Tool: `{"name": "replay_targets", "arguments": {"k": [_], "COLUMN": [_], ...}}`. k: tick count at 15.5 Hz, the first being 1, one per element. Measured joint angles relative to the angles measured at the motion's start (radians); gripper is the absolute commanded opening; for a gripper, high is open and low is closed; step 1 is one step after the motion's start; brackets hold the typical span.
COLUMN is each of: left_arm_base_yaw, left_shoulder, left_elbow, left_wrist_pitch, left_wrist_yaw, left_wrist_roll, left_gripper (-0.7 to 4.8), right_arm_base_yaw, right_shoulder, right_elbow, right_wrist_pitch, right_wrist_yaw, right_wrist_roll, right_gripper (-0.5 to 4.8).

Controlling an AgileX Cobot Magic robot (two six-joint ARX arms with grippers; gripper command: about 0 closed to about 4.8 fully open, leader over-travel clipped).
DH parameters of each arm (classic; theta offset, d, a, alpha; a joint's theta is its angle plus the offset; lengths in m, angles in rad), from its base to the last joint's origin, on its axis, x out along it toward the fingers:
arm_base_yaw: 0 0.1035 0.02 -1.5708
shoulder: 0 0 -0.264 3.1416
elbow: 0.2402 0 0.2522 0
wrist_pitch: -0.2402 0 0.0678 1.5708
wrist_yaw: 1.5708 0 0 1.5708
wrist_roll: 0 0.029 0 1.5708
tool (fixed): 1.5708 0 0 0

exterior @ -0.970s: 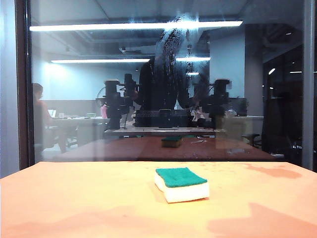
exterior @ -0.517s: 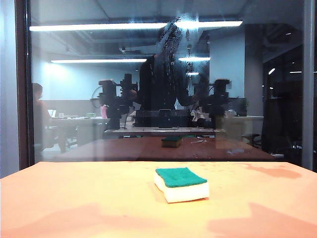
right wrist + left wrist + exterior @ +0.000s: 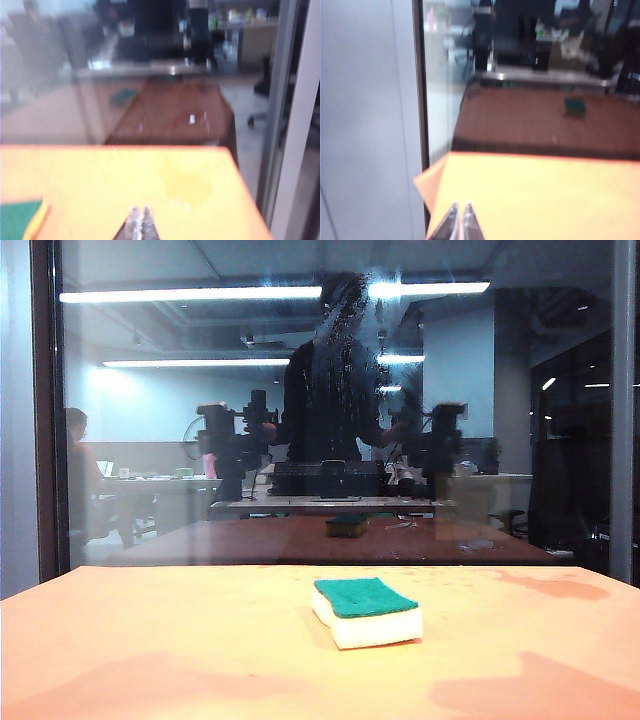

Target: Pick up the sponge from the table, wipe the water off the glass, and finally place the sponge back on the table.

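Both pincers are pressed shut on nothing: the right pincer (image 3: 139, 216) hangs over the orange bench (image 3: 150, 640) with the sponge (image 3: 22, 217) off to one side, untouched. Left pincer (image 3: 459, 212) sits well back from the bench corner and the glass (image 3: 200, 440), with no sponge in its view.

1. You see the sponge (image 3: 366, 611): dark green top, pale cream body.
2. Your counter (image 3: 150, 640) is orange-tan with darker blotches.
3. The glass (image 3: 300, 390) has a dark frame edge and whitish smears.
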Motion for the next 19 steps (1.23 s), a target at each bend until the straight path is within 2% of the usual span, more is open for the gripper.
{"name": "replay_targets", "arguments": {"k": [3,19], "left_arm_base_yaw": [0.0,0.0], "left_shoulder": [0.0,0.0], "left_elbow": [0.0,0.0], "left_wrist_pitch": [-0.046,-0.047], "left_wrist_yaw": [0.002,0.002], "left_wrist_roll": [0.0,0.0], "left_gripper": [-0.06,-0.06], "right_arm_base_yaw": [0.0,0.0], "right_shoulder": [0.0,0.0], "right_elbow": [0.0,0.0], "right_wrist_pitch": [-0.038,-0.043], "right_wrist_yaw": [0.0,0.0], "right_wrist_roll": [0.0,0.0], "right_gripper": [-0.06,-0.06]}}
